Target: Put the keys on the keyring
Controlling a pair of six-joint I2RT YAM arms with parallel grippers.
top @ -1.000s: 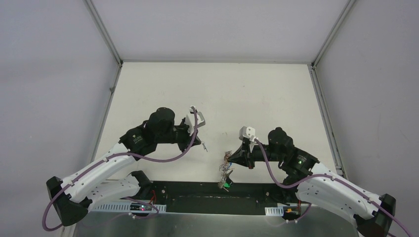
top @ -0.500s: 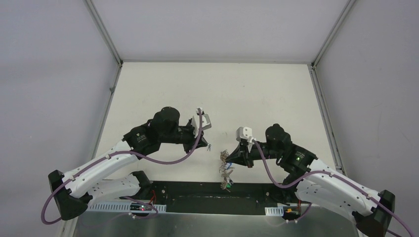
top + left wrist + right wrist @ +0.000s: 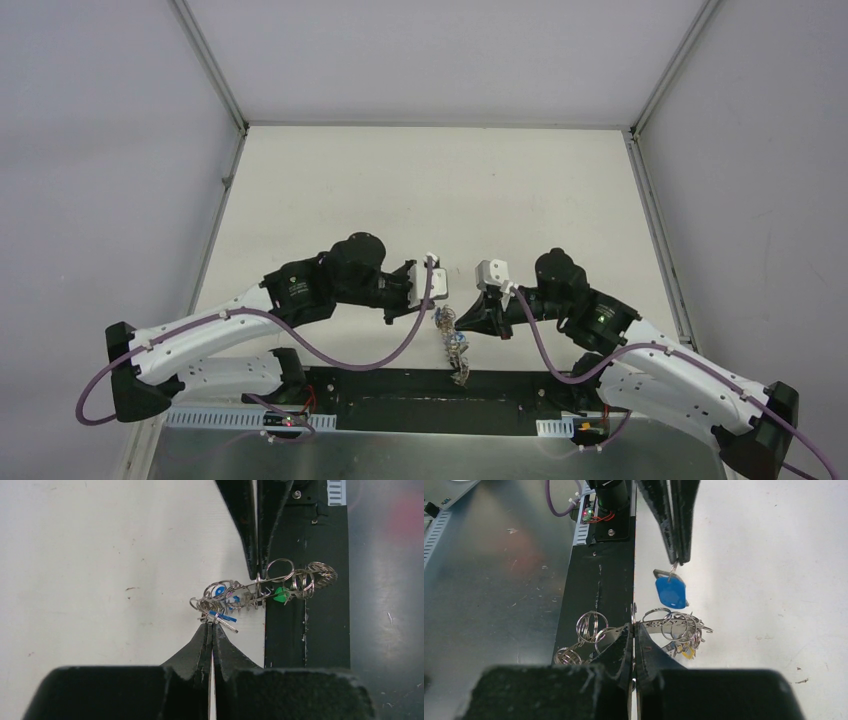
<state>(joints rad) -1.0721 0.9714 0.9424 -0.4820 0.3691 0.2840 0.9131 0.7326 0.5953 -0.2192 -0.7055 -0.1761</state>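
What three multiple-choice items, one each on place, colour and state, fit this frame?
1. Where is the keyring?
A) far corner of the table
B) between the two tools, at the table's near edge
C) on the left arm's base
2. What colour is the tag under the left tool?
A) red
B) yellow
C) blue
3. The right tool is:
A) shut on the keyring
B) open above it
C) shut on nothing

B: both wrist views show it between the tools.
C: the blue-tagged key hangs from its closed grip.
A: it pinches the ring's wire.
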